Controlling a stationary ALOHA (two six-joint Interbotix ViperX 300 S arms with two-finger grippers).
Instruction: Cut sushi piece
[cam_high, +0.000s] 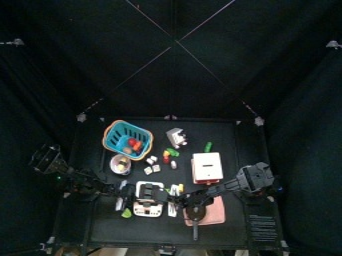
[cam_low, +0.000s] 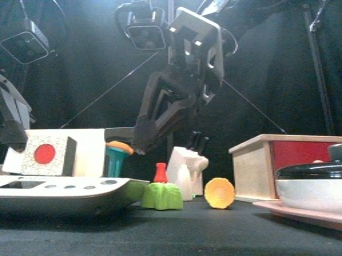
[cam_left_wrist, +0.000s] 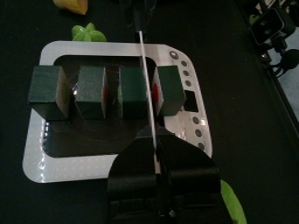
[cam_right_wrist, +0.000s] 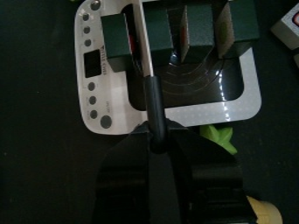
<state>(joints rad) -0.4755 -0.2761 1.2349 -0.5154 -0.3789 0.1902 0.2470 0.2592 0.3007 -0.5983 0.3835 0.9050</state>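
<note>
At the table's near edge, a white toy cooktop carries the sushi roll, already divided into dark-wrapped pieces standing side by side. The left gripper pinches a knife whose blade lies across the roll between two pieces. The right gripper pinches the knife's black handle. Farther back, bare table separates scattered toy food from a teal basket at far left.
</note>
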